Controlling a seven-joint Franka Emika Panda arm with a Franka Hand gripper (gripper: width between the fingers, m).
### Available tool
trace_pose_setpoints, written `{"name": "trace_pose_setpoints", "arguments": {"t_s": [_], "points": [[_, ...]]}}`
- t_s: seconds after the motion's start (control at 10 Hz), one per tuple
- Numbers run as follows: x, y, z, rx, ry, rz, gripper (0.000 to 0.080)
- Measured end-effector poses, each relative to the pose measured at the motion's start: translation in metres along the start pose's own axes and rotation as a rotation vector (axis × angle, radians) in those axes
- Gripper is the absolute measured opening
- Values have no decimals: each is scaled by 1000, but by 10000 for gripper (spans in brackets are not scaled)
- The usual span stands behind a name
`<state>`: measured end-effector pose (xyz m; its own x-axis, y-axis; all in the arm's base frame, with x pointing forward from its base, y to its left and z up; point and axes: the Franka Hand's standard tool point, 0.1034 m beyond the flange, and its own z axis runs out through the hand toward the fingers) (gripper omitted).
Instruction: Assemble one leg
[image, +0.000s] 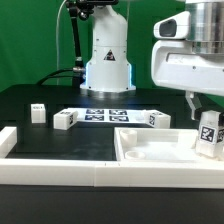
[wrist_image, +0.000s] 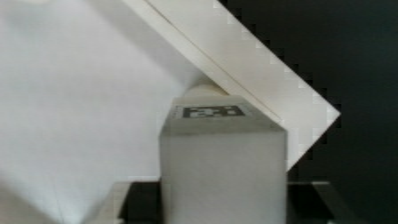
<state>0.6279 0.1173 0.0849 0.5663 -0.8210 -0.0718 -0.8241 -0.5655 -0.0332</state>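
Note:
My gripper (image: 205, 118) is shut on a leg (image: 208, 135), a small white post with a black-and-white tag. It holds the leg upright over the right end of the large white panel (image: 150, 150) at the exterior view's right. In the wrist view the leg (wrist_image: 222, 150) fills the gap between my dark fingers (wrist_image: 143, 200), with its tag on the far end. The panel (wrist_image: 89, 90) lies behind it, and its edge runs diagonally. I cannot tell whether the leg's lower end touches the panel.
The marker board (image: 105, 115) lies in front of the robot base. Loose white legs lie at its left (image: 38, 113) (image: 65, 120) and right (image: 153, 118). A white wall (image: 60, 172) runs along the table's front and left edges.

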Motion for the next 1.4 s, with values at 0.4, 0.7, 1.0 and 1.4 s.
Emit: {"name": "trace_pose_setpoints", "arguments": {"t_s": [0.4, 0.7, 1.0, 1.4], "points": [[0, 0, 0, 5, 3, 332, 291], [-3, -1, 0, 9, -8, 405, 387], [-1, -1, 1, 8, -8, 289, 639], [-3, -2, 1, 9, -7, -70, 649]]}}
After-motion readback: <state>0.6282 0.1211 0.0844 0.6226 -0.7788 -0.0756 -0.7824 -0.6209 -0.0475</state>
